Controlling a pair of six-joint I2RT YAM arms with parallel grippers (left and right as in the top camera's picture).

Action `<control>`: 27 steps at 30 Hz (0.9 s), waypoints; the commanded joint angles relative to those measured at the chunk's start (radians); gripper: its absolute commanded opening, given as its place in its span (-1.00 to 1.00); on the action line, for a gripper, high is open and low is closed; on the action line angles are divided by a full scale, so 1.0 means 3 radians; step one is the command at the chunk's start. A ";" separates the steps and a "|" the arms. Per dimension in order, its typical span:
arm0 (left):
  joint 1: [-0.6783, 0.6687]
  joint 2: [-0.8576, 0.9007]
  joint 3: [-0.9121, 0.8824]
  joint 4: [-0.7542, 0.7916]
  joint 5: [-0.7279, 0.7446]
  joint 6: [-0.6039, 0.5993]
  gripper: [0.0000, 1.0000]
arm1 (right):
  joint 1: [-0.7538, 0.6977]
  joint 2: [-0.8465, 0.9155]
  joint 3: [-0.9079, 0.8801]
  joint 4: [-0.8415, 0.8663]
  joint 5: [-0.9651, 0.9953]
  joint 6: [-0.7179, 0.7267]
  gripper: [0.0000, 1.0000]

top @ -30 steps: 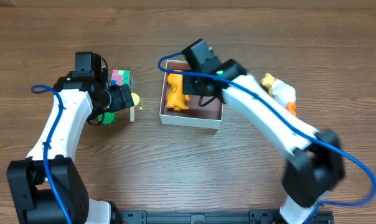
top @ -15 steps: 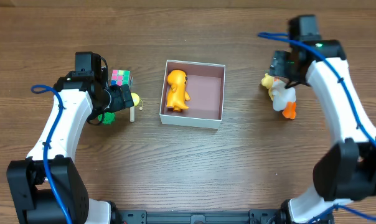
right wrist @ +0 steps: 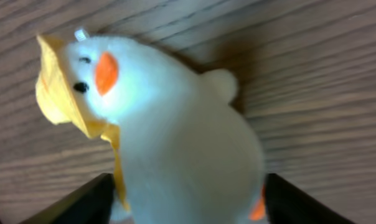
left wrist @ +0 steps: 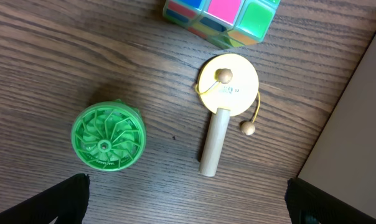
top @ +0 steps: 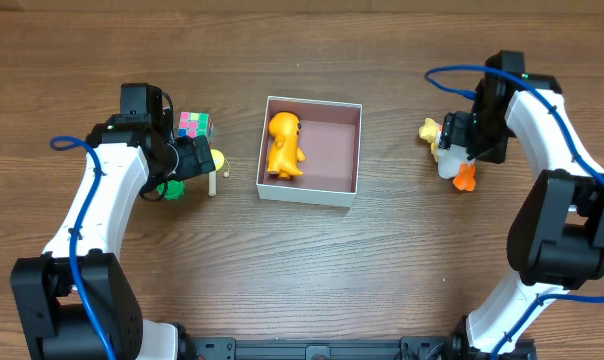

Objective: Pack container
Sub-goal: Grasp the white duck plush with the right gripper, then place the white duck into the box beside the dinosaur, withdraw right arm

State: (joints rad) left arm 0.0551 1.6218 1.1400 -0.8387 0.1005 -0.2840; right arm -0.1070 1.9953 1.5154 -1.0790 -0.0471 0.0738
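Note:
The container (top: pixel 334 150), a square white-walled box with a pinkish-brown inside, sits mid-table and holds an orange toy figure (top: pixel 284 145) on its left side. My right gripper (top: pixel 462 148) is open, its fingers on either side of a white plush duck (top: pixel 447 162) with a yellow hat and orange feet. In the right wrist view the duck (right wrist: pixel 175 118) fills the space between the fingers (right wrist: pixel 188 190). My left gripper (top: pixel 187 160) is open and empty, hovering above a green disc (left wrist: pixel 108 135) and a yellow paddle drum (left wrist: pixel 227 93); its fingers (left wrist: pixel 188 205) show at the bottom corners.
A colourful puzzle cube (top: pixel 194 125) lies left of the container, beyond the paddle drum (top: pixel 214 165) and green disc (top: pixel 170 188). The cube (left wrist: pixel 222 15) and the container's white wall (left wrist: pixel 356 124) also show in the left wrist view.
My right arm swung from over the container to the right side, then came down onto the plush duck. The orange toy stays in the container. The left arm has not moved.

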 commanded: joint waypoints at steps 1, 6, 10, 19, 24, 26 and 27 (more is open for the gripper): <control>0.0028 0.0031 0.0074 0.0004 0.0000 0.0062 1.00 | 0.0009 0.0067 -0.0214 0.0071 -0.0198 -0.0024 0.05; 0.0028 0.0031 0.0074 0.0005 0.0000 0.0062 1.00 | 0.0029 -0.0104 -0.0223 0.0005 -0.0173 0.0230 -0.37; 0.0028 0.0031 0.0074 0.0005 0.0000 0.0062 1.00 | 0.0173 -0.0624 -0.0223 -0.0028 -0.0158 0.0341 -0.55; 0.0028 0.0031 0.0074 0.0004 0.0000 0.0061 1.00 | 0.1375 -0.1740 -0.0224 0.0039 0.0067 0.1635 -0.92; 0.0028 0.0031 0.0074 0.0004 0.0000 0.0061 1.00 | 0.2110 -0.1514 -0.0290 0.0459 0.0398 0.2284 -0.92; 0.0028 0.0031 0.0074 0.0005 0.0000 0.0062 1.00 | 0.2298 -0.1328 -0.0301 0.0590 0.0613 0.2416 -0.92; 0.0028 0.0031 0.0074 0.0004 0.0000 0.0062 1.00 | 0.2361 -0.1226 -0.0301 0.0632 0.0710 0.2476 -0.92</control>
State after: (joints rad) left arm 0.0551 1.6218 1.1400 -0.8387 0.1005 -0.2840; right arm 0.5346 1.5524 1.4380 -0.9195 0.0345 0.6815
